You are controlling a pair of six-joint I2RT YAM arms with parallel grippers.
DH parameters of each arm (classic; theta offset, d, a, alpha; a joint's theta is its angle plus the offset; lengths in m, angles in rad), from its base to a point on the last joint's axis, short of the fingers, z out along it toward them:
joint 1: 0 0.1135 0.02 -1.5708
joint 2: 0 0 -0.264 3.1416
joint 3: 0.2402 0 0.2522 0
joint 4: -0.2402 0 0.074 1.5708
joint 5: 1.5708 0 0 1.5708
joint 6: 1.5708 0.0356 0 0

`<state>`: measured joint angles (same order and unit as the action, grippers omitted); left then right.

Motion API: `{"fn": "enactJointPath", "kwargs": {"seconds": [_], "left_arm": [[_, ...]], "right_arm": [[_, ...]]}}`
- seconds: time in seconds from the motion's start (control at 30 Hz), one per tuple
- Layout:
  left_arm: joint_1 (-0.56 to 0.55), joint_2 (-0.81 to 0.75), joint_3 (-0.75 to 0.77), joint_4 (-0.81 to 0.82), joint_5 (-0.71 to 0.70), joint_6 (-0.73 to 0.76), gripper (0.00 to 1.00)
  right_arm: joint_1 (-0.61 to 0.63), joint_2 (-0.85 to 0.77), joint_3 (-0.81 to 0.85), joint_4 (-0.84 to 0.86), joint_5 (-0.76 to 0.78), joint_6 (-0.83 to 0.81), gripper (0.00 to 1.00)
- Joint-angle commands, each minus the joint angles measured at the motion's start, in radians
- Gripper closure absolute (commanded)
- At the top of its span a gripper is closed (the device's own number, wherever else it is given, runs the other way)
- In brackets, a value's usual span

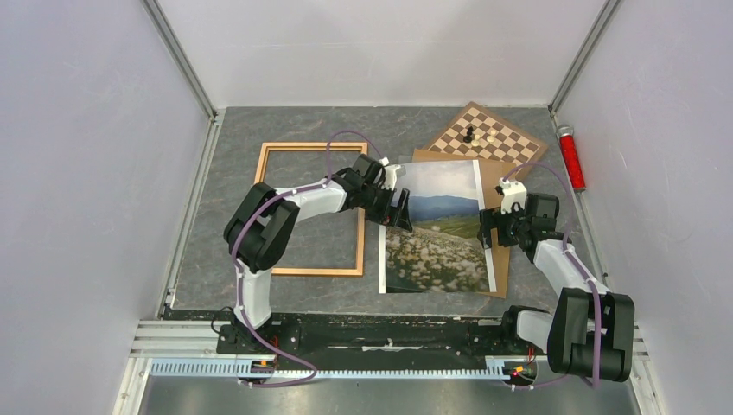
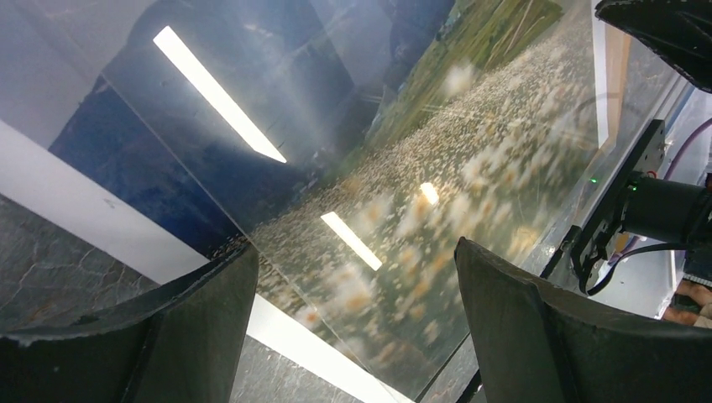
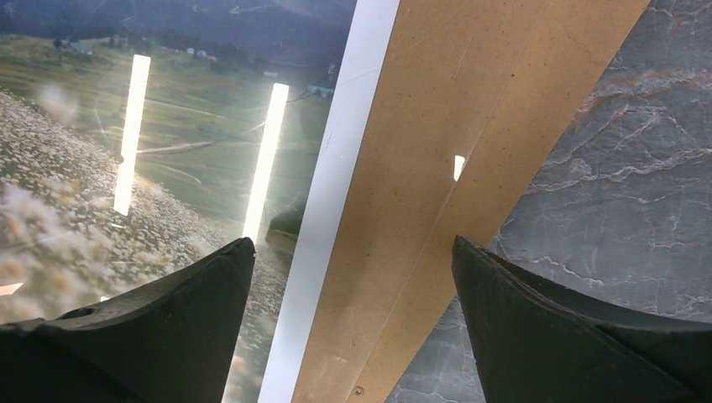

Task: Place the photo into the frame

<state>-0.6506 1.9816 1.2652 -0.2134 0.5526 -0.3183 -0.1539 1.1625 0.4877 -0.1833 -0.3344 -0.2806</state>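
Observation:
The photo (image 1: 436, 233) lies face up at the table's centre right, mountains and sky at the far end, flowered meadow nearer. It rests on a brown backing board (image 1: 494, 181). The empty wooden frame (image 1: 320, 271) lies flat to its left. My left gripper (image 1: 402, 209) hovers open over the photo's left edge; in the left wrist view the meadow (image 2: 470, 168) and white border fill the gap between my left gripper's (image 2: 357, 336) fingers. My right gripper (image 1: 489, 229) is open over the right edge, its wrist view showing my right gripper (image 3: 353, 327) above the photo (image 3: 101, 193), white border and board (image 3: 453, 151).
A chessboard (image 1: 497, 143) with a few pieces (image 1: 471, 134) sits at the back right, partly under the board. A red cylinder (image 1: 570, 157) lies by the right wall. White walls close in the grey marble tabletop (image 1: 346, 294). A glossy clear sheet seems to cover the photo.

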Motion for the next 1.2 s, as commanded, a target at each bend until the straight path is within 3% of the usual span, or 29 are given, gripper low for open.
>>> {"fn": "enactJointPath", "kwargs": {"seconds": [0.0,0.33,0.6,1.03,1.17], "left_arm": [[-0.014,0.031,0.027,0.041,0.035,-0.048,0.07],[-0.012,0.057,-0.041,0.204,0.177,-0.077,0.08],[-0.001,0.022,-0.099,0.342,0.267,-0.093,0.15],[0.038,-0.031,-0.141,0.453,0.302,-0.124,0.41],[0.043,-0.032,-0.144,0.492,0.338,-0.14,0.44]], "right_arm": [[-0.005,0.02,0.033,-0.007,-0.03,0.014,0.1],[-0.004,0.069,0.032,0.002,-0.049,0.027,0.12],[-0.003,0.065,0.025,0.01,-0.046,0.025,0.13],[-0.004,0.059,0.021,0.016,-0.043,0.019,0.14],[-0.004,0.059,0.019,0.018,-0.041,0.017,0.15]]}}
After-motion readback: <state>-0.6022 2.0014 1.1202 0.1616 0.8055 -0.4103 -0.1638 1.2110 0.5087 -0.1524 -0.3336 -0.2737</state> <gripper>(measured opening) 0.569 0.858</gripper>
